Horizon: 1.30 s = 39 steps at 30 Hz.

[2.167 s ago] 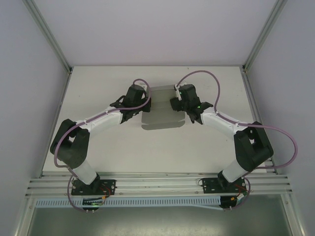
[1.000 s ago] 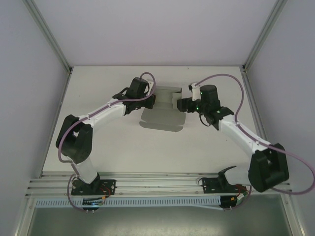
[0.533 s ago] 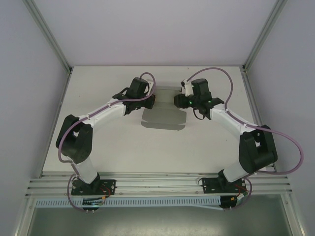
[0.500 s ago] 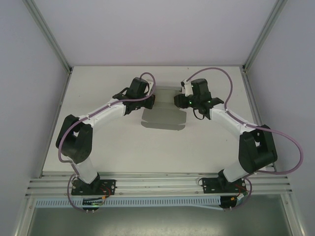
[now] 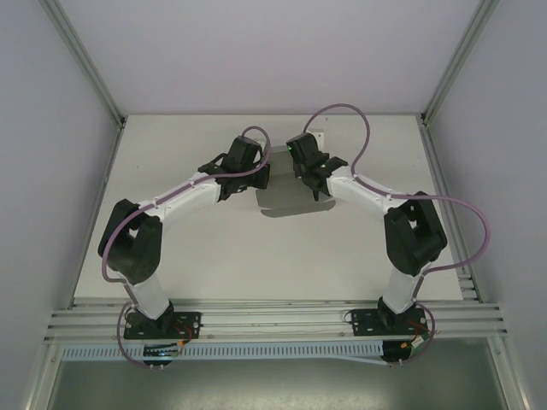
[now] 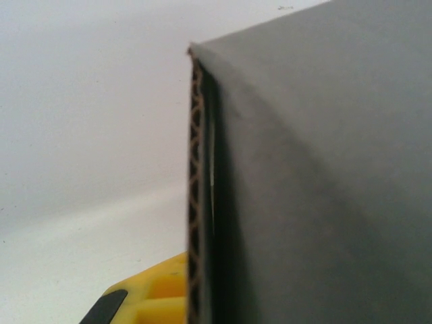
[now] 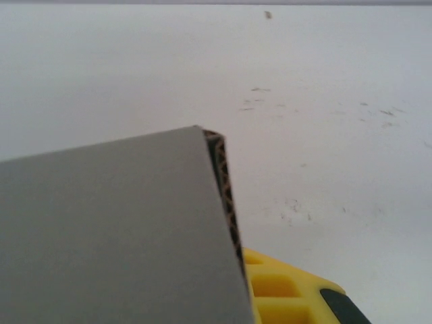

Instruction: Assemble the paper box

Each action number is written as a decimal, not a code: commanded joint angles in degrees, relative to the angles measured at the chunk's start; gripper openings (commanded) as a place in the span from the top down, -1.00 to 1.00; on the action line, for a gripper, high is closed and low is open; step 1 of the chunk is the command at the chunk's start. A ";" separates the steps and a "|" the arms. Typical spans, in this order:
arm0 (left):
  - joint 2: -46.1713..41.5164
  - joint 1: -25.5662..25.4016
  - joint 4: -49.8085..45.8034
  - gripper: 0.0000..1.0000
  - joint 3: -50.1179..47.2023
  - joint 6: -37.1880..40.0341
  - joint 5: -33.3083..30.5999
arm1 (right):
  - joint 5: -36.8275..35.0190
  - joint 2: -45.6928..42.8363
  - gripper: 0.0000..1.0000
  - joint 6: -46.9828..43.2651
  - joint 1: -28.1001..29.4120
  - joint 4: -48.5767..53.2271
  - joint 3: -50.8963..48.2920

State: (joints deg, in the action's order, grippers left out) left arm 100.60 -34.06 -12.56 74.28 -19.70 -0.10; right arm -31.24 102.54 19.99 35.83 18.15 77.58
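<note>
**Paper box part-folded, both arms on it, mid-table toward far side.**

Table white; L and R arms reach in from near edge and meet over the paper box, grey corrugated card, near portion lying flat. L gripper sits at the box's left edge, jaws closed on a doubled-over flap, by the look of it: in L wrist view the fluted edge runs straight down to its yellow pad. R gripper is over the box's far-right part; a grey panel lies across its yellow pad, but can't tell if the jaws are clamped or apart. Step, prob.: folding side walls in. Next, I'd guess, both raise the walls square and line tabs up w/ slots.
</note>
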 commanded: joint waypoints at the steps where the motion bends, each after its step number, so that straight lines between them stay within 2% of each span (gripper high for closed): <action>1: -2.33 0.50 -1.01 1.00 1.30 -3.58 -1.59 | -21.27 2.87 1.00 16.09 -5.37 12.34 -0.03; 4: -2.33 0.23 -1.24 1.00 0.95 -3.58 -2.18 | -24.15 3.41 1.00 18.64 -5.69 12.48 0.66; 8: -2.33 0.23 -4.68 1.00 1.75 -2.88 -6.76 | -32.45 6.60 1.00 14.00 -5.42 18.07 5.34; 13: -5.49 0.23 -5.28 1.00 0.30 -3.98 -8.06 | -35.41 7.32 1.00 9.39 -6.68 18.76 4.63; 15: -5.92 0.23 -6.32 1.00 0.34 -4.56 -9.74 | -38.40 7.56 1.00 10.64 -7.13 20.71 4.63; 20: -6.25 0.23 -8.27 1.00 0.26 -5.31 -12.93 | -45.79 9.61 1.00 20.42 -8.32 32.00 8.16; 25: -5.68 0.23 -8.95 1.00 0.27 -5.01 -12.46 | -47.91 11.98 1.00 30.87 -8.00 43.18 12.93; 27: -5.42 0.27 -8.46 1.00 0.09 -4.98 -11.91 | -46.23 11.23 1.00 27.91 -7.73 39.71 12.30; 30: -4.65 0.16 -7.33 1.00 0.21 -4.56 -10.29 | -39.43 6.62 1.00 9.97 -5.90 17.83 4.81; 32: -3.88 0.29 -7.61 1.00 0.86 -4.60 -9.81 | -24.92 1.86 1.00 2.29 -6.07 2.53 -2.23; 34: -3.49 0.27 -7.49 1.00 1.04 -4.62 -9.44 | -9.60 -1.95 1.00 0.76 -7.29 -6.55 -7.24; 35: -3.47 0.23 -7.36 1.00 1.04 -4.63 -9.26 | -4.77 -2.89 1.00 0.14 -7.73 -9.23 -8.44; 39: -3.65 0.23 -5.97 1.00 0.08 -4.43 -7.42 | 3.79 -5.33 0.98 -2.37 -7.67 -13.85 -10.26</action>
State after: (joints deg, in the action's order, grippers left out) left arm 101.27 -36.82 -12.69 74.70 -22.57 -3.36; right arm -28.08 98.91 20.60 34.02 9.98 69.45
